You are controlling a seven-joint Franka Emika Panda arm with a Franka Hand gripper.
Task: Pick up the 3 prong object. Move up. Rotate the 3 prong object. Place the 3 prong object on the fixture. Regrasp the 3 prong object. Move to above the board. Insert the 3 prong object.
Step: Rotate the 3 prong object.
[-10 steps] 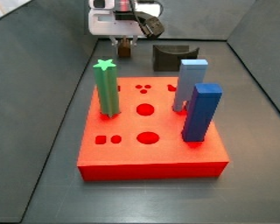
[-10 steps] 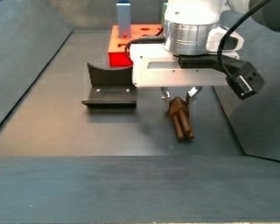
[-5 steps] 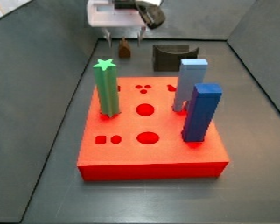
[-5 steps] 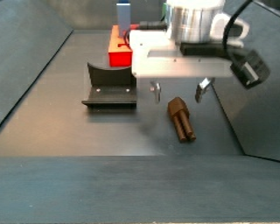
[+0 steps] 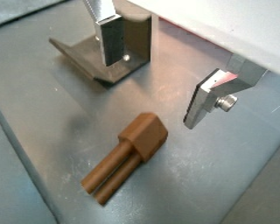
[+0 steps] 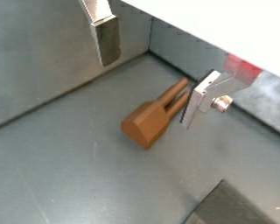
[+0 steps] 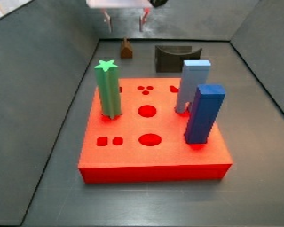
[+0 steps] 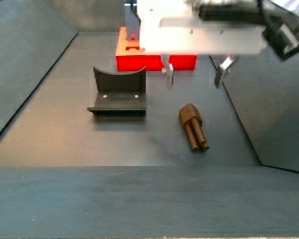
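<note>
In a wrist view, the 3 prong object (image 5: 125,164) lies flat on the grey counter (image 5: 38,149), lower centre of the frame, with the gripper (image 5: 156,74) spread open above it, holding nothing, and the fixture (image 5: 102,48) at upper left.

In a wrist view, the brown piece (image 6: 154,115) sits mid-frame, one silver finger (image 6: 199,98) just beside it, the other well apart.

In a side view, the board (image 7: 152,133) fills the centre; the piece (image 7: 125,48) and fixture (image 7: 172,58) sit beyond it near the top.

In a side view, the open gripper (image 8: 193,72) hangs above the piece (image 8: 193,126), right of the fixture (image 8: 116,91).

The pick-up step looks to be still ahead. Next it calls for descending so the fingers straddle the piece, then closing.
</note>
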